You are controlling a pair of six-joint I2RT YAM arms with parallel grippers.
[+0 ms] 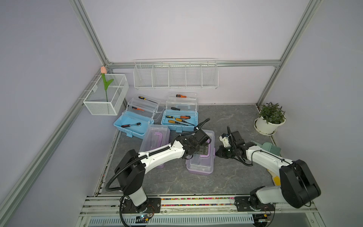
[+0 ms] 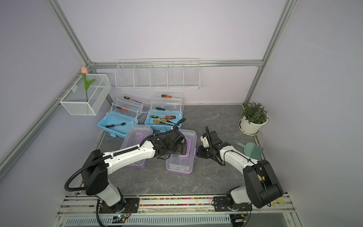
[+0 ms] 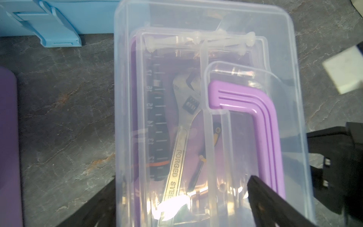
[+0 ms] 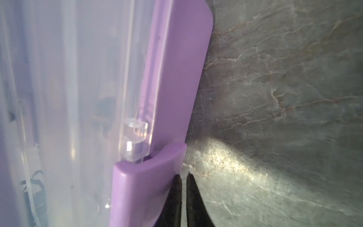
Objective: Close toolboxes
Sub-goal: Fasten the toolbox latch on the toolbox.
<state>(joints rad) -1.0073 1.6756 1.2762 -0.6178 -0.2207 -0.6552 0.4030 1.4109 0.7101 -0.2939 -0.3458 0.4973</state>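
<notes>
A: Grey stone-look table [image 1: 225,176] first. Position of the toolboxes?

B: At the back, left blue toolbox [image 1: 133,121] and right blue toolbox [image 1: 179,123], both open, trays fanned out. In front, second purple toolbox [image 1: 155,137], lid down. Beside it, to the right, purple toolbox [image 1: 200,165], lid down, long axis running front to back.

A: Left gripper [image 3: 178,208]?

B: Spread wide above that lid, gripping nothing.

A: Right gripper [image 4: 184,188]?

B: Pressed shut, empty, tips right at the lower edge of the latch [image 4: 145,176]. Contact not certain.

A: Deciding relation?

B: Latch on the right long side, facing the right arm, so nearer to that one. Probably next: press the latch toward the lid to snap it home.
</notes>
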